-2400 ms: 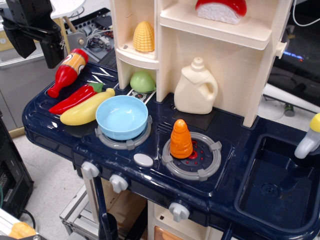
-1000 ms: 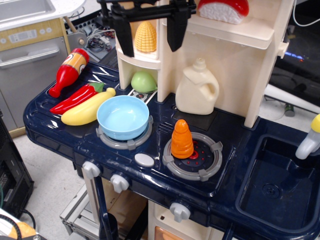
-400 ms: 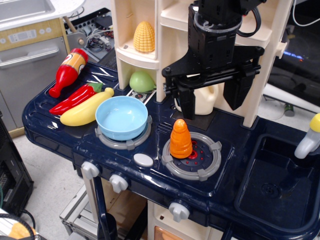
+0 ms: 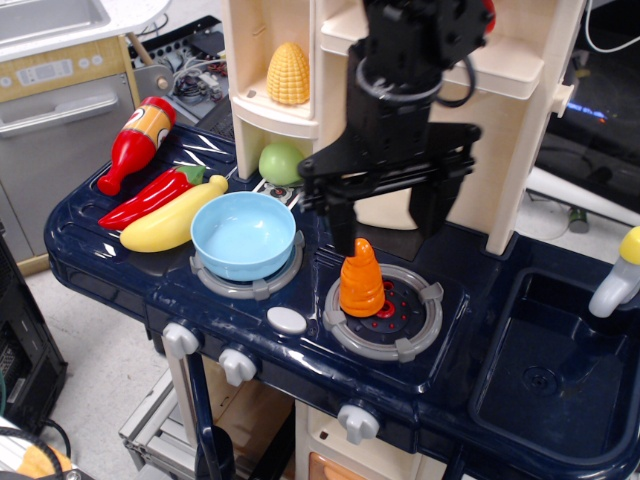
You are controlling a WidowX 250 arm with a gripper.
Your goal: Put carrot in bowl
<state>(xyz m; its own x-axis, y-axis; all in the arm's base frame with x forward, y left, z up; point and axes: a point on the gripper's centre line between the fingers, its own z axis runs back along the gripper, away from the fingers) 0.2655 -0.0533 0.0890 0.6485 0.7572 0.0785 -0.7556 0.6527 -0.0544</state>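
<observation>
The orange ridged carrot (image 4: pixel 362 281) stands upright on the right stove burner (image 4: pixel 385 312). The light blue bowl (image 4: pixel 244 234) sits empty on the left burner, left of the carrot. My black gripper (image 4: pixel 388 218) hangs open just above and behind the carrot. Its left finger (image 4: pixel 342 222) is close above the carrot's tip and its right finger (image 4: pixel 430 208) is further right. It holds nothing and the fingers do not touch the carrot.
A yellow banana (image 4: pixel 172 219), red chili pepper (image 4: pixel 150 196) and red bottle (image 4: pixel 137 142) lie left of the bowl. A pale green toy (image 4: pixel 281 162) sits behind the bowl. Corn (image 4: pixel 287 73) is on the shelf. A sink (image 4: pixel 558 355) is at the right. The cream cabinet (image 4: pixel 510 130) stands behind the gripper.
My gripper has travelled from the far left, across the shelf, and down to the carrot. In the last moment it shifted left and lower. The carrot and bowl have not moved.
</observation>
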